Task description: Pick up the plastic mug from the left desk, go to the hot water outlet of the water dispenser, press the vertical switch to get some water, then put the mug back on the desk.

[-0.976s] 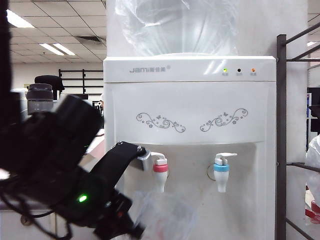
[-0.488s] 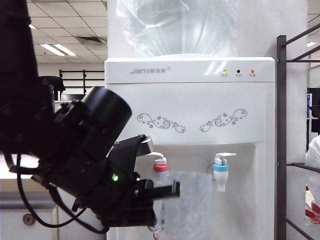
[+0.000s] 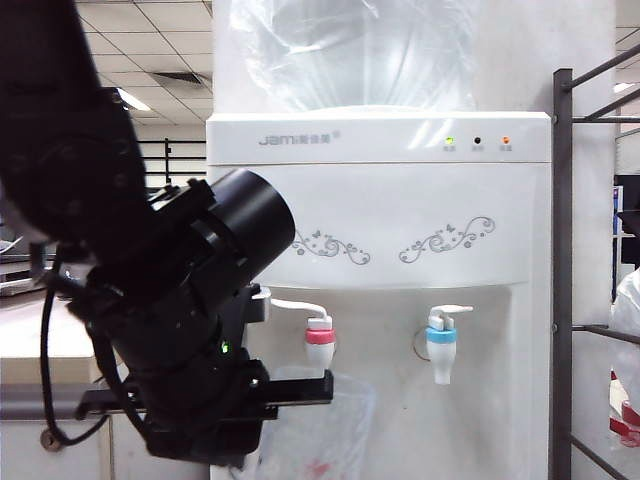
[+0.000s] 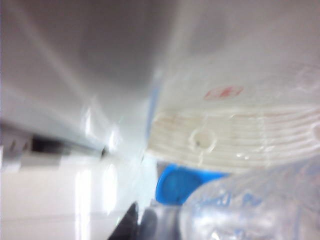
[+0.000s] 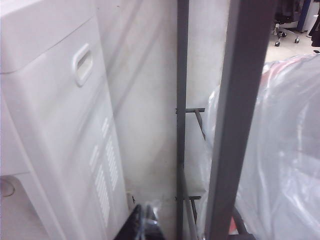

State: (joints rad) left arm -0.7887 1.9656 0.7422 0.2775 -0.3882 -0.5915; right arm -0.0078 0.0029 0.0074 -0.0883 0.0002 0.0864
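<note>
A tall white water dispenser (image 3: 400, 250) fills the exterior view, its front marked with grey floral swirls, three small indicator lights near the top and a big clear bottle (image 3: 350, 50) seated above. Two taps stick out of the recess below: the hot water outlet (image 3: 320, 350) with a red collar on the left, and a like tap with a blue collar (image 3: 441, 350) to its right. The slim white vertical switch (image 3: 298, 308) tops the red-collared tap. The bulky black left arm (image 3: 150, 290) crosses the left half of the view, and its left pincer (image 3: 300, 388) — pressed together on the plastic mug (image 3: 320, 430) — holds the clear, dimpled tumbler just under the red-collared tap, in front of the dispenser's recess. The mug's wall is see-through, so its rim is hard to make out. Behind the arm, a strip of the pale beige desk (image 3: 40, 340) shows at the left edge. The left wrist view is blurred: the mug's clear plastic (image 4: 260, 210) sits close to the lens, with a blue collar (image 4: 180, 184) and a ridged white surface above it. The right wrist view shows the dispenser's white side panel (image 5: 60, 125), a grey metal rack (image 5: 182, 120) and a clear plastic bag (image 5: 280, 150); only a dark finger tip of the right pincer (image 5: 145, 222) peeks in, and the pincer is shut.
</note>
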